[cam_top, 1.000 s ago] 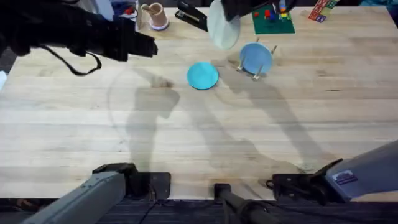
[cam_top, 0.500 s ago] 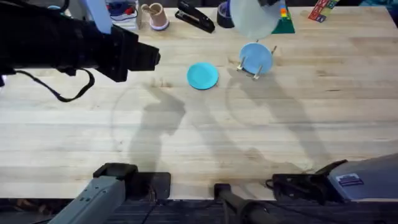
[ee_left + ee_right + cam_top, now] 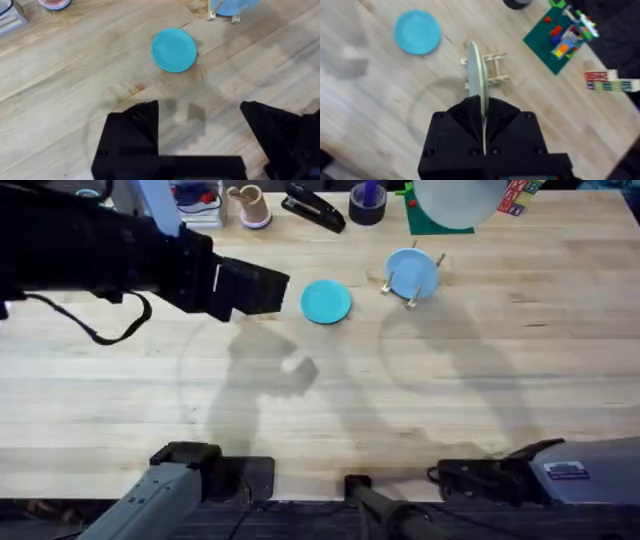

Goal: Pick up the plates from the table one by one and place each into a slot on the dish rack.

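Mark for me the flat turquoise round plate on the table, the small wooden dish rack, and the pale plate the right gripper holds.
flat turquoise round plate (image 3: 326,301), overhead view, centre of its face.
small wooden dish rack (image 3: 496,67), right wrist view, its wooden rails.
pale plate (image 3: 477,75), right wrist view, its upright edge above the fingers.

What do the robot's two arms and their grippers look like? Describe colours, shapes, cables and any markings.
The left arm's upper part is bulky and black, with a loose black cable looping beneath it; its gripper has two broad, blocky black fingers. Its base link is light grey. The right gripper is also black and angular, with small round screws on its body. The right arm's grey base link carries a small white label.
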`<state>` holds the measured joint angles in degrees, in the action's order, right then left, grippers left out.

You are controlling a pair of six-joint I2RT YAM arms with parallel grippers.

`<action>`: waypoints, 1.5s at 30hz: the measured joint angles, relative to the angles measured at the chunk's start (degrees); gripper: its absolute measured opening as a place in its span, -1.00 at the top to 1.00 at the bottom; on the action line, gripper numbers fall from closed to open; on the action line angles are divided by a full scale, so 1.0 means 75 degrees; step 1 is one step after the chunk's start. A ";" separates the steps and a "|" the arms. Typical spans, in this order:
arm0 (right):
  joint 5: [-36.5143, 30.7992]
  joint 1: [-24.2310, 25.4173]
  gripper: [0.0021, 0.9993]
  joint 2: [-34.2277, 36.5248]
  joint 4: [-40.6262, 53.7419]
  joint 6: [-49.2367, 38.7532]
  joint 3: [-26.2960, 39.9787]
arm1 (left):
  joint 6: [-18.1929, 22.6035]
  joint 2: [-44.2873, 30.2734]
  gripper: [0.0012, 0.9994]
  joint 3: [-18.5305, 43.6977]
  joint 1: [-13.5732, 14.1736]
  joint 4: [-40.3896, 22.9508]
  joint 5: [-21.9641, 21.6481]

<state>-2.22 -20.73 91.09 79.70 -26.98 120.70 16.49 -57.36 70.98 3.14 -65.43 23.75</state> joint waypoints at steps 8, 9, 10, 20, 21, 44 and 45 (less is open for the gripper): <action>-0.0217 0.0308 0.95 0.0000 -0.0014 -0.0919 0.0000 | 0.0000 0.0000 -0.99 0.0000 0.0000 0.0000 0.0000; -0.0218 0.0360 0.95 0.0000 -0.0043 -0.1013 0.0000 | 0.0000 0.0000 -0.99 0.0000 0.0000 0.0000 0.0000; -0.0223 0.0411 0.95 0.0000 -0.0087 -0.1083 0.0000 | 0.0000 0.0000 -0.99 0.0000 0.0000 0.0000 0.0000; -0.0224 0.0638 0.95 0.0019 -0.0405 -0.1427 0.0000 | 0.0000 0.0000 -0.99 0.0000 0.0000 0.0000 0.0000; -0.0224 0.0638 0.95 0.0027 -0.0400 -0.1437 0.0000 | 0.0000 0.0000 -0.99 0.0000 0.0000 0.0000 0.0000; 0.0859 0.1653 0.95 0.0461 -0.0338 -0.1437 0.0003 | 0.0000 0.0000 -0.99 0.0000 0.0000 0.0003 -0.0003; 0.0911 0.1697 0.95 0.0536 -0.0338 -0.1440 0.0003 | 0.0000 0.0000 -0.99 0.0000 0.0000 0.0003 -0.0003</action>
<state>4.61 -8.00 95.11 77.17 -37.78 120.73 16.49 -57.36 70.98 3.14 -65.41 23.73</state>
